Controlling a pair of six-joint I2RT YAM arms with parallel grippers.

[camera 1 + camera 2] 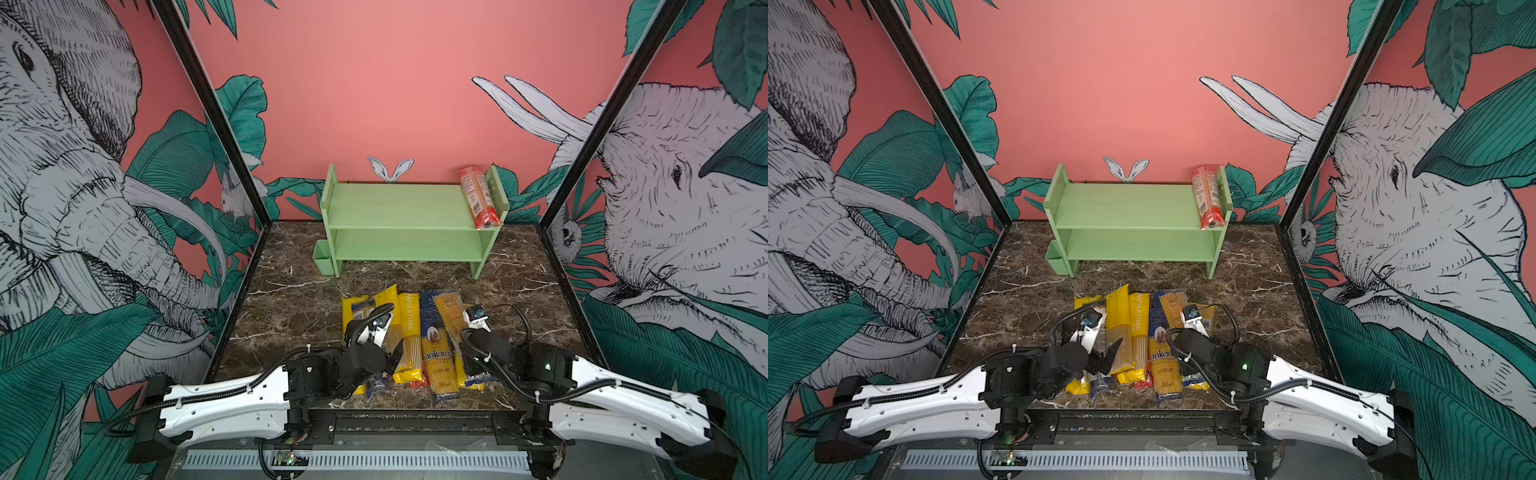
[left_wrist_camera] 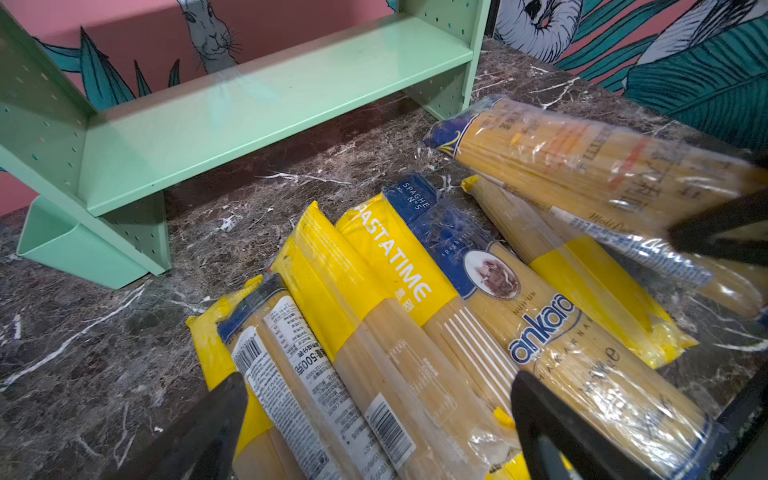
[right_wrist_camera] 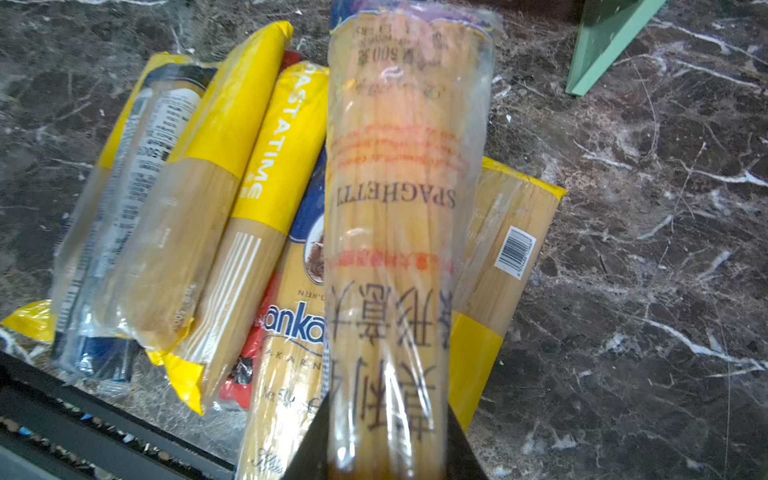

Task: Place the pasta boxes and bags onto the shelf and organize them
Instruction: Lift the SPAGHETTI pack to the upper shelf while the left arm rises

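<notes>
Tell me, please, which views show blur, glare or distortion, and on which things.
Right wrist view: the clear spaghetti pack is close and soft, with white glare on its film. Left wrist view: that same pack is smeared, while the Pastatime pack reads sharply. Both top views: some wide-angle stretch at the edges; the shelf is evenly lit.

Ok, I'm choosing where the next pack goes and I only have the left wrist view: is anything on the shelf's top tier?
Observer: Yes. In both top views one red-ended pack lies front to back on the top tier of the shelf, beside its right side panel.
Operator: And the pack tilted up at the edge of my view, is it actually gripped?
Observer: Yes. The right wrist view shows the right gripper shut on that clear spaghetti pack, raised over the other packs.
</notes>
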